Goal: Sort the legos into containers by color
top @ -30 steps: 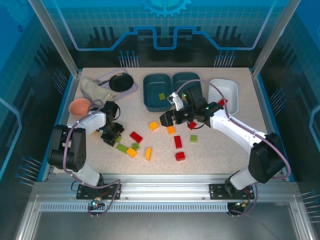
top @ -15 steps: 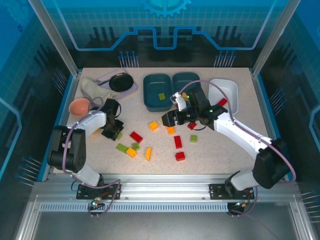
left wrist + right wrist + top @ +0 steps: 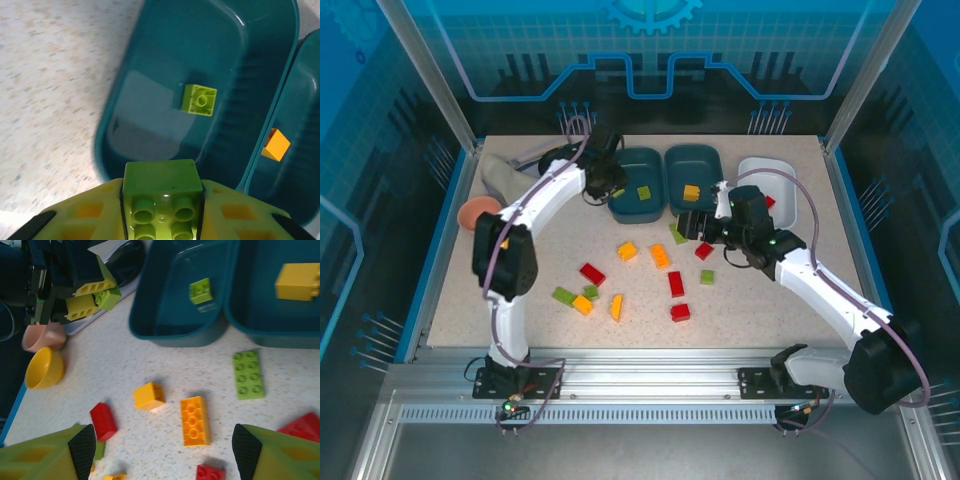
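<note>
My left gripper (image 3: 161, 200) is shut on a light green brick (image 3: 160, 176) and hangs over the near rim of the left teal tub (image 3: 102, 145). In that tub (image 3: 623, 205) lies another green brick (image 3: 201, 99). The middle teal tub (image 3: 705, 155) holds an orange-yellow brick (image 3: 691, 192), and the white tub (image 3: 782, 178) holds a red one (image 3: 767, 203). My right gripper (image 3: 164, 452) is open above the table, with nothing between its fingers (image 3: 82, 450). Below it lie a yellow square brick (image 3: 149, 395), an orange oblong (image 3: 194, 420) and a green oblong (image 3: 246, 374).
Several red, orange and green bricks (image 3: 592, 273) lie scattered across the table's middle. A black dish (image 3: 563, 160), a pink bowl (image 3: 480, 212) and a yellow bowl (image 3: 44, 367) stand at the back left, beside a cloth (image 3: 505, 178).
My left arm has swung from the table's left side up to the left teal tub, carrying a green brick. My right gripper has drawn back to the right, away from the orange bricks.
</note>
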`<act>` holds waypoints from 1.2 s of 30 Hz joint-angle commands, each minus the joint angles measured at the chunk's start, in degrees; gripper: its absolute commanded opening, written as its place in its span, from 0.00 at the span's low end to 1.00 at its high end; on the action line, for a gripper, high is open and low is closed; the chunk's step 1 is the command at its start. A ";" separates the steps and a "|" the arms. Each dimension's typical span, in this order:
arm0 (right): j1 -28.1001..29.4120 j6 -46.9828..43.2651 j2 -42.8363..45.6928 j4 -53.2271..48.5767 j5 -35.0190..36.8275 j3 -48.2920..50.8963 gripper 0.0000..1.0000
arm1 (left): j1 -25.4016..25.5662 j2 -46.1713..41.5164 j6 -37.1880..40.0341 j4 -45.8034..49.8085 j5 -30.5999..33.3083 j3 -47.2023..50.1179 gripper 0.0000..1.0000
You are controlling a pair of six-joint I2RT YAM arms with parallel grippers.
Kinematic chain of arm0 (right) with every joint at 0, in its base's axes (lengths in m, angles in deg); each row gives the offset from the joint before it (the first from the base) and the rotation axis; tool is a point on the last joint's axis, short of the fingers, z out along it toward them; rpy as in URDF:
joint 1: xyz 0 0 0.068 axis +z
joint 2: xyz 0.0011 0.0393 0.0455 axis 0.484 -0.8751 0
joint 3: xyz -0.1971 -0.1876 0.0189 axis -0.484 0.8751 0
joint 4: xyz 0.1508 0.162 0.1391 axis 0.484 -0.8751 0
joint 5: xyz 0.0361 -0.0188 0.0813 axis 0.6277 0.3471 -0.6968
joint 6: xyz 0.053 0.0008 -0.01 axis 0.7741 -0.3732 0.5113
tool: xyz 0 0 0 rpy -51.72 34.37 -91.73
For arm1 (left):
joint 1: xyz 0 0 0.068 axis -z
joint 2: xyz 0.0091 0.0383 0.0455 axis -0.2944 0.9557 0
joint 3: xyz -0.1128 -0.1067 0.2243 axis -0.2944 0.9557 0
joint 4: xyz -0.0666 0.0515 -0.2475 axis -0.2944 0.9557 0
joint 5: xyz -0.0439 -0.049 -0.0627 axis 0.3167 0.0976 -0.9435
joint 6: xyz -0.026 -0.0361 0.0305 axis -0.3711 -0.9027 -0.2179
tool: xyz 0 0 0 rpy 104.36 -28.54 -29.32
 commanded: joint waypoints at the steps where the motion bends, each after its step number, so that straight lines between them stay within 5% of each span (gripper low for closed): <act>1: -1.66 2.01 1.16 -5.34 4.14 0.38 0.74 | 0.60 7.51 4.66 6.79 -0.74 -9.15 0.31; 12: -4.80 1.10 3.36 -11.68 3.38 2.60 0.74 | 0.77 25.29 7.42 12.01 -1.08 -28.98 0.38; 18: -4.98 -1.94 -1.68 -21.72 5.93 0.47 0.73 | 0.89 25.46 6.49 11.52 -2.29 -29.97 0.60; 25: -4.63 -3.17 -8.29 -25.87 7.81 -1.82 0.71 | 1.21 19.19 5.84 10.00 -3.54 -29.33 0.68; 31: -3.76 3.44 -14.95 -24.11 10.55 -5.74 0.73 | 3.80 6.99 8.32 3.95 -4.57 -18.07 0.71; 36: -3.01 12.76 -22.68 -23.43 13.10 -10.44 0.75 | 5.02 -8.83 7.74 -8.63 -7.27 6.59 0.73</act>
